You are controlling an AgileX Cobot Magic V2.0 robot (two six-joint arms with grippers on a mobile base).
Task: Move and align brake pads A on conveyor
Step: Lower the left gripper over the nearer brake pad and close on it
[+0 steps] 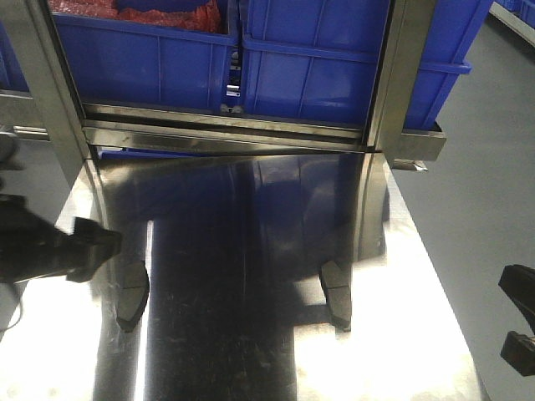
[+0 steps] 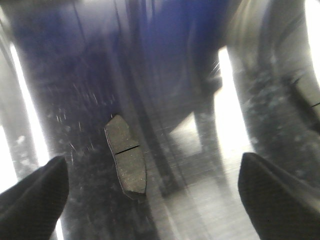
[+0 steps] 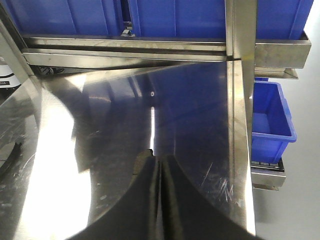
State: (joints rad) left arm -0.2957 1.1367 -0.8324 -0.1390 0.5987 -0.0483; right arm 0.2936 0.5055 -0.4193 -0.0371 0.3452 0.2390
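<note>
Only wrist views tell: left claw [image 2: 152,160] spread over brake pad [image 2: 126,161], right claw [image 3: 156,162] clenched.

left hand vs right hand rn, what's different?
Left hand is open, fingers wide apart; right hand is shut, fingers pressed together. Left hand hangs over the steel table with a brake pad below its gap; right hand sits beyond the table's right edge. Both are black and hold nothing.

Shiny steel tabletop [image 1: 242,334]: wide bare lane through centre, between left dark grey curved brake pad [image 1: 132,296] and right dark grey pad [image 1: 337,294]. Far edge blocked by steel crossbar [image 1: 226,125], blue plastic crates [image 1: 318,67]. Left steel post [image 1: 50,92], right steel post [image 1: 393,75] flank far corners.
</note>
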